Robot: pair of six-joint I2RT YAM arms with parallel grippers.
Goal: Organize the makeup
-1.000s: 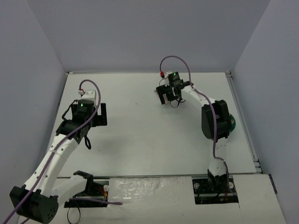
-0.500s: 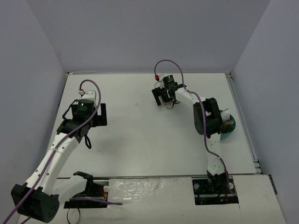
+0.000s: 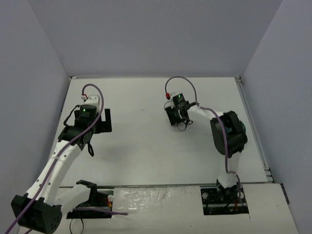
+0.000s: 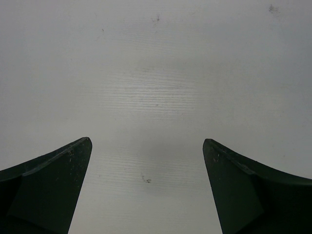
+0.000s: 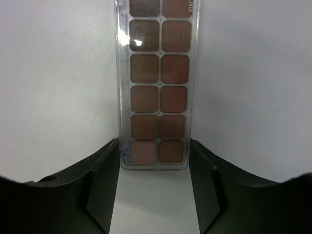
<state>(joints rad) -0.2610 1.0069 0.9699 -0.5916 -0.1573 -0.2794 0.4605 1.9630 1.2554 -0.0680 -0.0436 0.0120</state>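
Right gripper [image 3: 175, 115] now sits nearer the arm bases than a second ago, drawn back from the far part of the table [image 3: 146, 141], and its jaws have narrowed from wide to a close fit, while the right elbow has swung out toward the right edge. Left arm is almost where it was, over the left side of the table. In the right wrist view the right gripper [image 5: 153, 144] has the palette [image 5: 159, 83] between its fingers [image 5: 105, 180], whose tips meet the two long edges of the clear case at its near end, so it is closed on the palette. The palette lies flat on the white table and runs straight away from the camera. It has two columns of square pans in browns and dusty pinks, and its far end is cut off by the top of the frame, beside a bit of small lettering. From above, the palette itself is hidden under the right wrist, which puts it in the far half of the table, a little right of centre. The left gripper [image 3: 105, 120] is well apart from it. In the left wrist view the left gripper [image 4: 146, 146] has its jaws spread wide, with only bare white table [image 4: 156, 73] between the dark fingers [image 4: 48, 190], and it holds nothing.
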